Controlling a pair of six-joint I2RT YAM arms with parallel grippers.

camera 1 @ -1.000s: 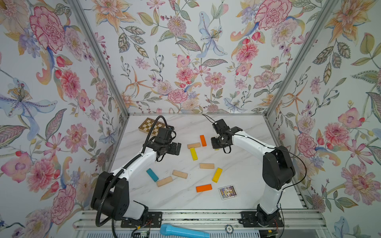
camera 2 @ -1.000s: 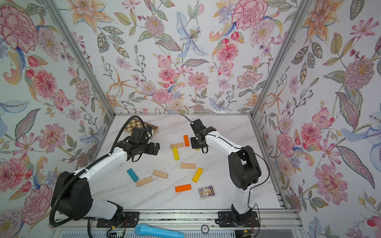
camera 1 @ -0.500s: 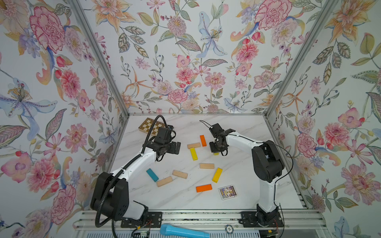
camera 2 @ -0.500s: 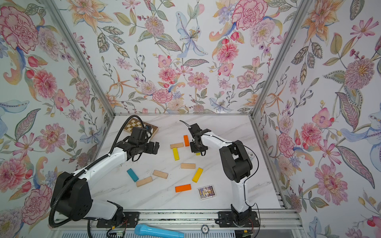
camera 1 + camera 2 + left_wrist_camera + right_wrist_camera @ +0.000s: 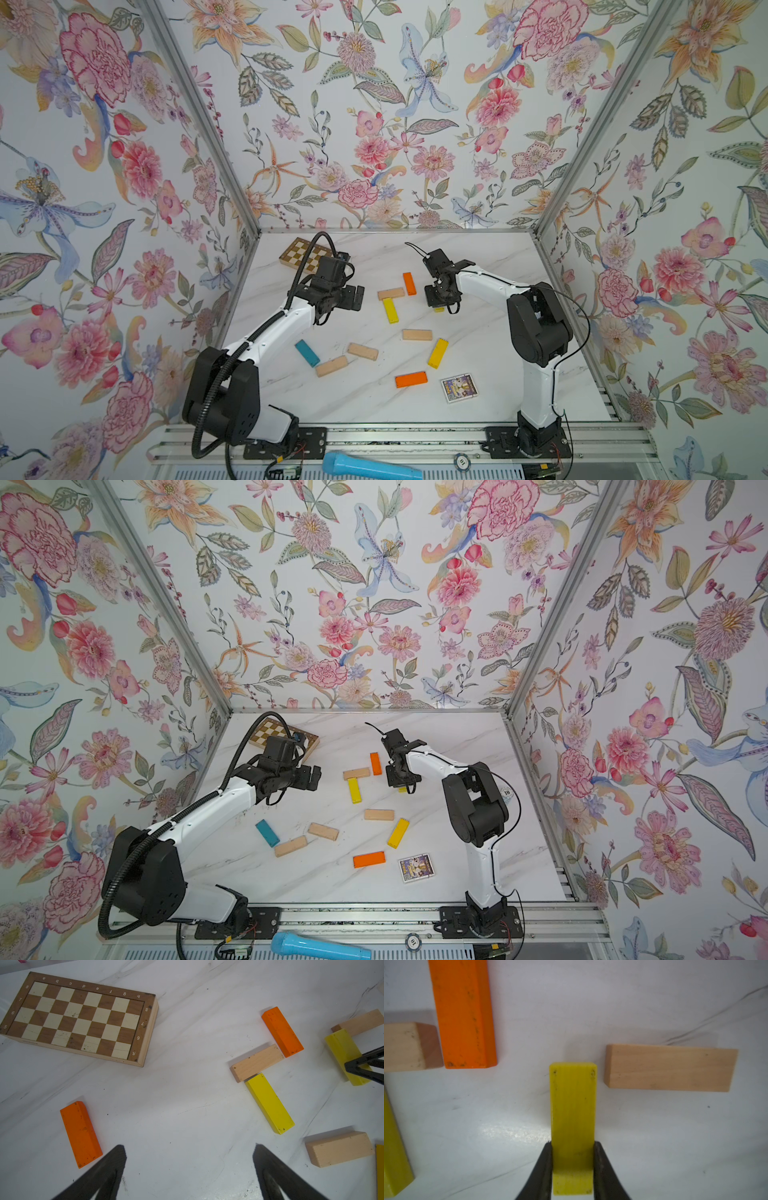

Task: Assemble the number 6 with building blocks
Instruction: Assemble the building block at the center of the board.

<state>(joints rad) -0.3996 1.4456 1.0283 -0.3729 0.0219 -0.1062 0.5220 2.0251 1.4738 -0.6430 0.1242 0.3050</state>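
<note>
My right gripper (image 5: 572, 1145) is shut on one end of a yellow block (image 5: 573, 1105), held low over the marble just right of an orange block (image 5: 409, 284). Whether the yellow block touches the table I cannot tell. In both top views the gripper (image 5: 439, 305) (image 5: 401, 785) hides most of it. A beige block (image 5: 390, 294) meets the orange one in a corner, and a yellow block meets the beige one. My left gripper (image 5: 189, 1147) is open over bare marble, left of that group. More building blocks lie loose toward the front: beige (image 5: 417, 335), yellow (image 5: 437, 353), orange (image 5: 411, 379), teal (image 5: 307, 353).
A chequered board (image 5: 299, 255) lies at the back left behind my left arm. Beside my left fingers lies another orange block (image 5: 80, 1132). A beige block (image 5: 670, 1068) lies just past the held block. A picture card (image 5: 457, 387) sits front right.
My right arm has swung its elbow in and brought the yellow block a little toward the front and lower. The left arm and the loose blocks have not moved.
</note>
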